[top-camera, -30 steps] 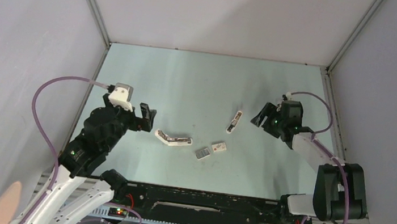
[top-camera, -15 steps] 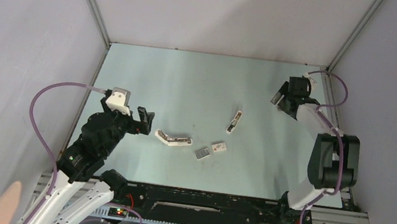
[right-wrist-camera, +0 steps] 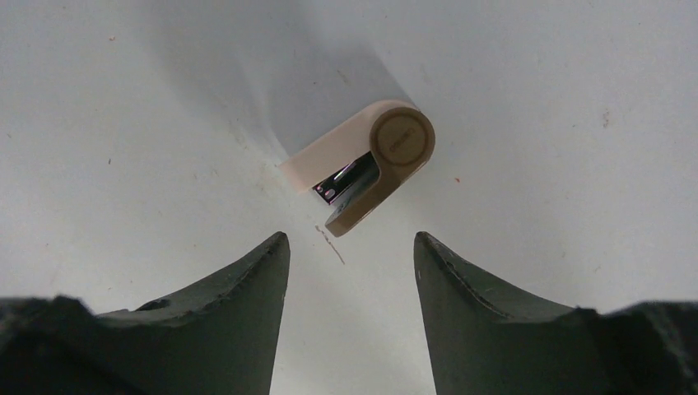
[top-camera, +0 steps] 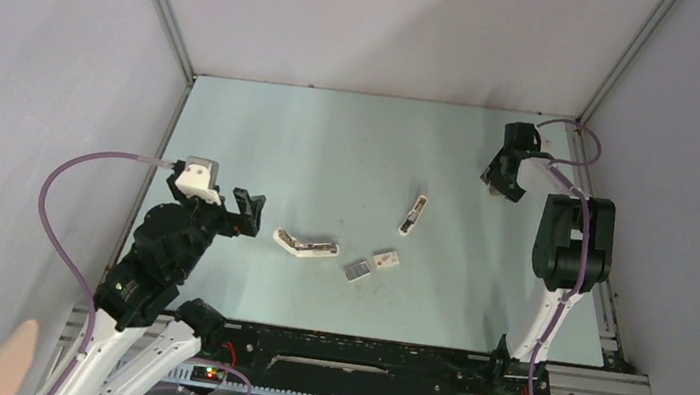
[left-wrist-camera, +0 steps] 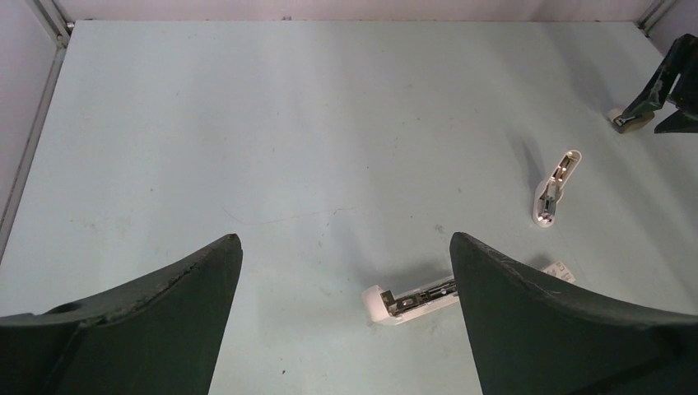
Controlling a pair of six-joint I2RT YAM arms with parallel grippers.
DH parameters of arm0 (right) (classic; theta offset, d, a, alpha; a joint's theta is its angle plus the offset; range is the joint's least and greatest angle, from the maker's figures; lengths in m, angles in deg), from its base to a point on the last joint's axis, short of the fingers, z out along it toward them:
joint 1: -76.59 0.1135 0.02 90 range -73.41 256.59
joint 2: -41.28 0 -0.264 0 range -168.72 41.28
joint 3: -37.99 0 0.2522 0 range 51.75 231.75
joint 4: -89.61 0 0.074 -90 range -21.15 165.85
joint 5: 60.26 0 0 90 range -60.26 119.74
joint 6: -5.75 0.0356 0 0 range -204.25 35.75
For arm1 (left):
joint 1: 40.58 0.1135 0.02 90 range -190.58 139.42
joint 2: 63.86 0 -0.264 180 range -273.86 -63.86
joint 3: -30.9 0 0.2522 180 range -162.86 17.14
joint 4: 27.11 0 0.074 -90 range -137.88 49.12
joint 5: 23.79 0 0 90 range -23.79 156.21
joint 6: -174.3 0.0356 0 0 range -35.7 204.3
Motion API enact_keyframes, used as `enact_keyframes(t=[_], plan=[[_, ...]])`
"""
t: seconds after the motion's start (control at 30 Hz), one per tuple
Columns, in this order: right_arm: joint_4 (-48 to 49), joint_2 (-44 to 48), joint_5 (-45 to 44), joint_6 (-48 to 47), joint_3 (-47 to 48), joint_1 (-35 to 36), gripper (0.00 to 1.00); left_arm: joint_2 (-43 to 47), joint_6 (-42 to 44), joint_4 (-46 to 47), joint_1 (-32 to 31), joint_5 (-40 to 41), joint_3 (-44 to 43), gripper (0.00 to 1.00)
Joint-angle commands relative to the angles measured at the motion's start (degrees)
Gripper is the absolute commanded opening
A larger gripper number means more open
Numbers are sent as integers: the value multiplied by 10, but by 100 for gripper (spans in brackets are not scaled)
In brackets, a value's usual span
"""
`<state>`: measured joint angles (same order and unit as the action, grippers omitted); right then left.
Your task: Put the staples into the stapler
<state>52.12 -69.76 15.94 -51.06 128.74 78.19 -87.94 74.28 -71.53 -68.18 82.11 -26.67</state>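
The staples (top-camera: 356, 270) are a tiny flat grey block lying just beside a small white printed box (top-camera: 386, 258). They sit well apart from both grippers, nearer the left one. The left gripper (left-wrist-camera: 346, 240) is spread wide and holds nothing; a whitish elongated piece (left-wrist-camera: 411, 298) lies on the table ahead of it. The right gripper (right-wrist-camera: 350, 247) also gapes empty. The stapler (right-wrist-camera: 387, 148) sits just beyond its fingertips without touching them: cream top, tan base, round tan cap, metal glinting between.

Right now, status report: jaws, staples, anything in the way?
Left jaws open, empty. Right jaws open, poised at small beige stapler. Flat grey staple block lying loose, not yet loaded, beside white printed box. Stapler unobstructed.
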Motion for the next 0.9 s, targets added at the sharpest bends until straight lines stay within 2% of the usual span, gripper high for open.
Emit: enact_keyframes(t=[0.0, 0.13, 0.4, 0.53, 0.7, 0.87], plan=[[-41, -25, 5, 10, 53, -8, 58, 10, 5, 14, 7, 6, 5, 100], [-62, -48, 19, 14, 78, -12, 49, 15, 5, 14, 10, 8, 6, 100], [-93, -83, 48, 18, 116, -35, 43, 21, 6, 14, 14, 8, 7, 100], [-106, -99, 63, 19, 131, -42, 36, 21, 6, 12, 15, 8, 8, 100], [-100, -88, 59, 10, 120, -41, 17, 23, 5, 13, 17, 8, 9, 100], [-75, -46, 64, -11, 76, -34, 2, 18, -1, 15, 17, -8, 9, 100]])
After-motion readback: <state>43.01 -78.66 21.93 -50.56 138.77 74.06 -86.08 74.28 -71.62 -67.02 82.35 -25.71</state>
